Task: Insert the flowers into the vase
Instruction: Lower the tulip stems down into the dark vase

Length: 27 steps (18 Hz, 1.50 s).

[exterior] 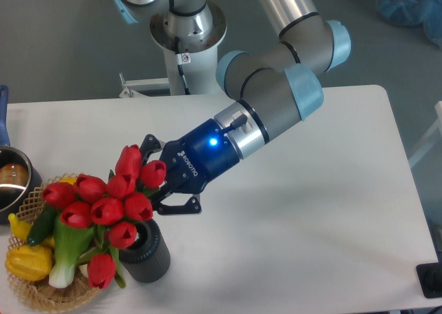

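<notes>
- Red flowers (103,207) sit clamped in my gripper (160,190), blooms overlapping the vase (143,250) mouth.
- Stems not visibly inside; seating them remains.

arm: reaching down-left from rear base | wrist: tilted, blue light on | hand (157,183): fingers closed, gripping

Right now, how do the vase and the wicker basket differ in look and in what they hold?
The vase is a dark grey ribbed cylinder; the wicker basket is pale, woven and wider. The vase's mouth is partly hidden behind the flowers, which the gripper holds tilted above it; the basket already holds toy vegetables. The vase stands to the right of the basket. Both stand on the table near its front left corner.
</notes>
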{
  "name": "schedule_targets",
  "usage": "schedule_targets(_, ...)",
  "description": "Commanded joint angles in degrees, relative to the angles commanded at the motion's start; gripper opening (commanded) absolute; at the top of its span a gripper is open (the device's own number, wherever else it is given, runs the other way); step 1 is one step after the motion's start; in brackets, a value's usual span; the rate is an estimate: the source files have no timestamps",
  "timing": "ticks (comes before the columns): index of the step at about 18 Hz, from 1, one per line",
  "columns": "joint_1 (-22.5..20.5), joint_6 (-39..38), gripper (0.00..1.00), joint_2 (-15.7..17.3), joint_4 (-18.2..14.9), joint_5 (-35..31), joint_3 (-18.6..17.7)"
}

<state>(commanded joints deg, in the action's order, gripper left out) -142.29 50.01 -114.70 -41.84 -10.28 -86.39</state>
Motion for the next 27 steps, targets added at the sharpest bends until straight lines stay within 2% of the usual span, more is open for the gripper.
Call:
schedule_targets(8,0.35,2.72,0.0,-0.35,-0.09,-0.88,-2.63)
schedule_targets(14,0.44,7.82,0.0,-1.14,-0.26,-1.23,-6.41)
schedule_targets(17,1.05,7.82,0.06,-1.67,-0.26,-3.16,-6.77)
schedule_targets(19,1.41,8.26,0.13,-1.93,-0.26,-3.69,-7.73)
schedule_targets(22,1.49,12.12,0.3,-2.11,-0.35,-4.66,-9.66)
schedule_targets(24,1.49,13.36,0.47,-2.2,-0.44,-4.83,-10.46)
schedule_targets(26,1.49,13.36,0.71,-2.11,-0.44,-5.8,-11.16)
schedule_targets(27,1.49,13.36,0.77,-2.02,-0.44,-5.97,-11.6)
